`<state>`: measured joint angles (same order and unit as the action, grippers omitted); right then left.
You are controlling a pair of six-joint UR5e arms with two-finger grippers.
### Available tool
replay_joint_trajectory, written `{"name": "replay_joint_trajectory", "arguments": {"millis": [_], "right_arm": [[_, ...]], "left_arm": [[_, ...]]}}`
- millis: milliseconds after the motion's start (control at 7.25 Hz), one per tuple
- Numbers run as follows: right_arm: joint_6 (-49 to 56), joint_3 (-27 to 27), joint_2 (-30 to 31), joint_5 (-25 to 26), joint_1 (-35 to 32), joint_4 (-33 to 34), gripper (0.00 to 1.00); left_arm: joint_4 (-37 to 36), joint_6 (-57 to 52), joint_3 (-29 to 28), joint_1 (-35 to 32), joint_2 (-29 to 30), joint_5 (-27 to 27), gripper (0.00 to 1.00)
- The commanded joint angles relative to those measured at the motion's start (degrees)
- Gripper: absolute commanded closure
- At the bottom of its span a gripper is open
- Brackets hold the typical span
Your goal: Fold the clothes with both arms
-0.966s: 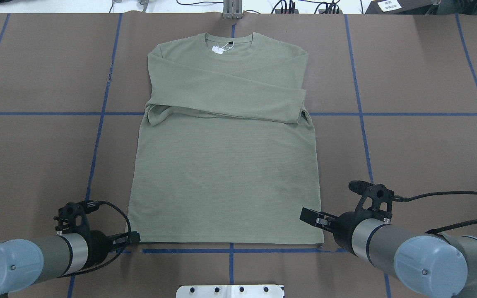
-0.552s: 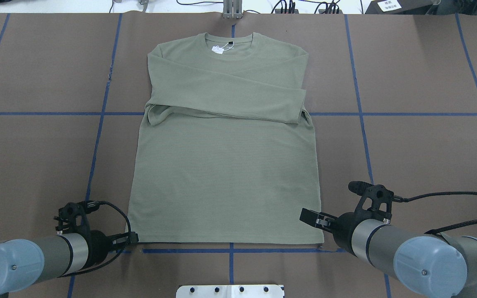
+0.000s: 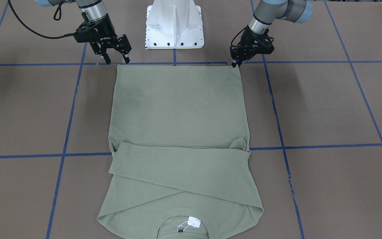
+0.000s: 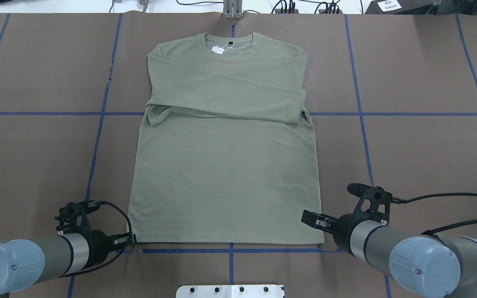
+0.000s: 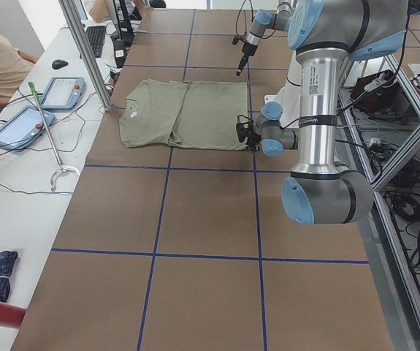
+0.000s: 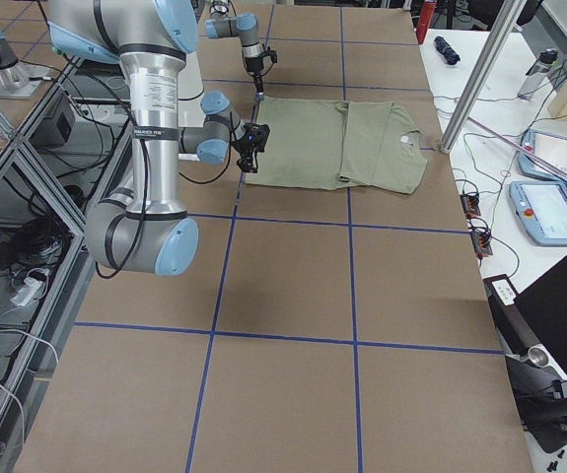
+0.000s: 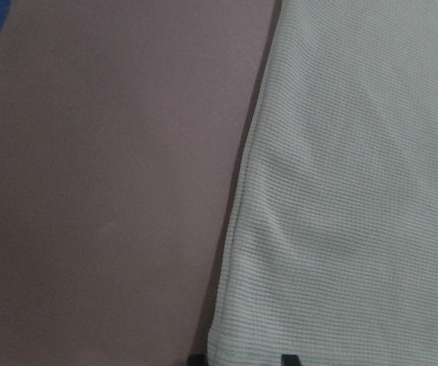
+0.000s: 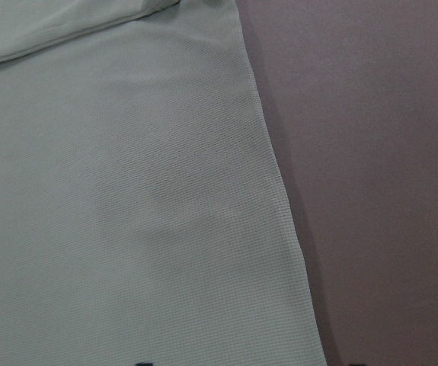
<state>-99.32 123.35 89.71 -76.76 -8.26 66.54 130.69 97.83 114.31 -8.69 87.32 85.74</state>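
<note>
The sage-green shirt (image 4: 226,174) lies flat, collar at the far side, both sleeves folded across the chest (image 3: 177,166). My left gripper (image 4: 132,239) sits low at the near left hem corner. In the left wrist view its fingertips (image 7: 196,358) straddle that corner of the shirt (image 7: 356,191), narrowed but with a gap, and the cloth wrinkles just ahead. My right gripper (image 3: 117,59) hangs wide open over the near right hem corner, a little above the shirt (image 8: 127,191).
The white pedestal base (image 3: 175,25) stands just behind the hem. Blue tape lines (image 4: 230,251) grid the brown table. Operator desks with tablets (image 5: 60,91) and a person line the far side.
The left gripper has narrowed at the hem corner, and the corner edge now curls up slightly. The right arm has shifted a little toward the robot.
</note>
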Motion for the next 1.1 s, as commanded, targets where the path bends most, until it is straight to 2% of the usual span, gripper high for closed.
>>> {"name": "replay_joint_trajectory", "arguments": {"millis": [0, 276, 414, 966], "right_arm": [[-7.7, -1.3, -0.7, -0.3, 0.5, 1.3, 0.30], [-14.7, -1.2, -1.7, 0.2, 3.2, 5.5, 0.34], [-15.7, -1.4, -1.7, 2.4, 4.4, 6.2, 0.33], [-15.8, -2.9, -1.9, 4.0, 6.3, 7.0, 0.32]], "left_arm": [[0.0, 0.0, 1.4, -0.2, 0.2, 0.0, 1.00], [0.0, 0.1, 4.4, -0.4, 0.3, 0.3, 1.00], [0.0, 0.1, 5.0, -0.4, 0.5, 0.3, 1.00], [0.1, 0.2, 6.2, -0.4, 0.4, 0.4, 1.00]]}}
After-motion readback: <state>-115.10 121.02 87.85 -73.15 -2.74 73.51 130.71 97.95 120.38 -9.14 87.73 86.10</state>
